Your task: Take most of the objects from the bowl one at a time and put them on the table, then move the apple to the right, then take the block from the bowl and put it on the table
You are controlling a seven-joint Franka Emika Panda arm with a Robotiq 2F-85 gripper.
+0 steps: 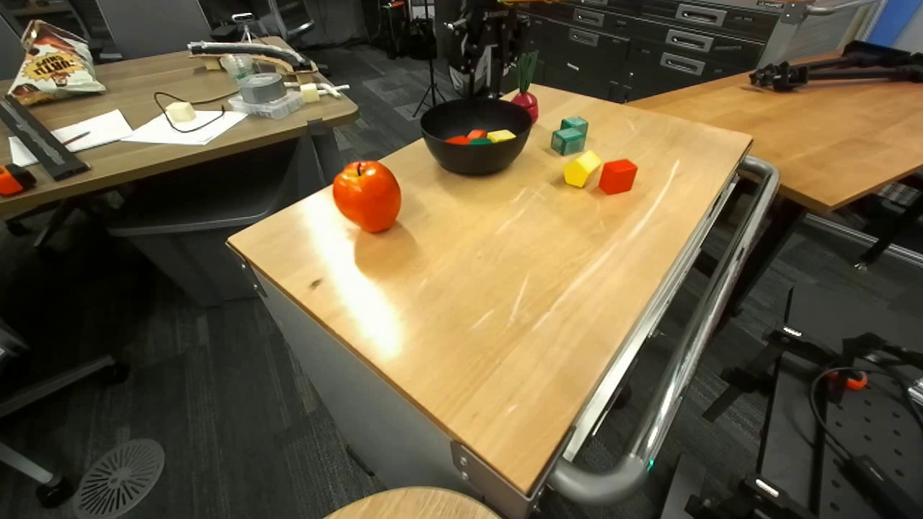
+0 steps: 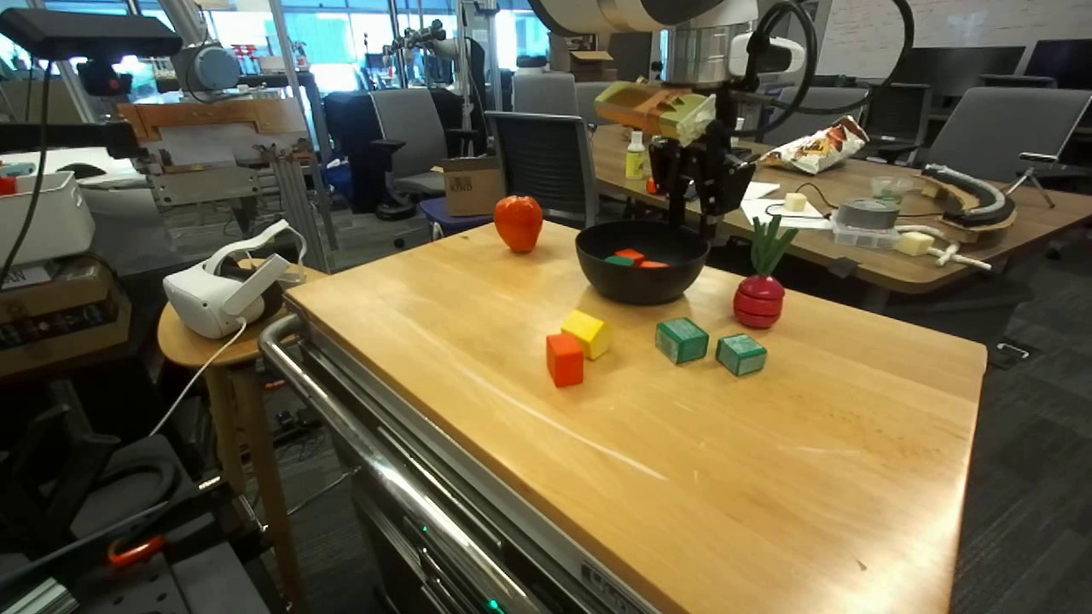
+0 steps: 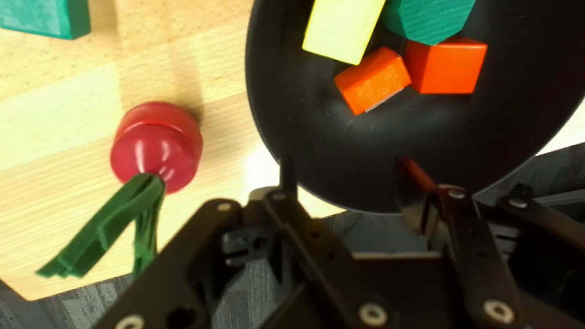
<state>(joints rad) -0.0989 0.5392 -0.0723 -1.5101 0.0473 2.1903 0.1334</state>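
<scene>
Wrist view: jaws are parted, empty; four blocks (image 3: 374, 82) are left in the bowl (image 3: 333, 146). On the worktop (image 2: 768, 460), four more blocks (image 2: 682, 343) are seen; apple (image 2: 518, 224) is probably unmoved.

The table (image 1: 469, 288) has a light wooden top and a shiny rail (image 1: 699, 342) along one edge. A black bowl (image 2: 641, 283) stands on it. A big red apple (image 1: 368, 196) sits apart from the bowl, near an edge. A red block (image 2: 565, 359) sits just beside a yellow block (image 2: 587, 333). A green block (image 2: 682, 341) sits near a second green block (image 2: 741, 354). A toy radish (image 2: 758, 303) stands near the bowl.
</scene>
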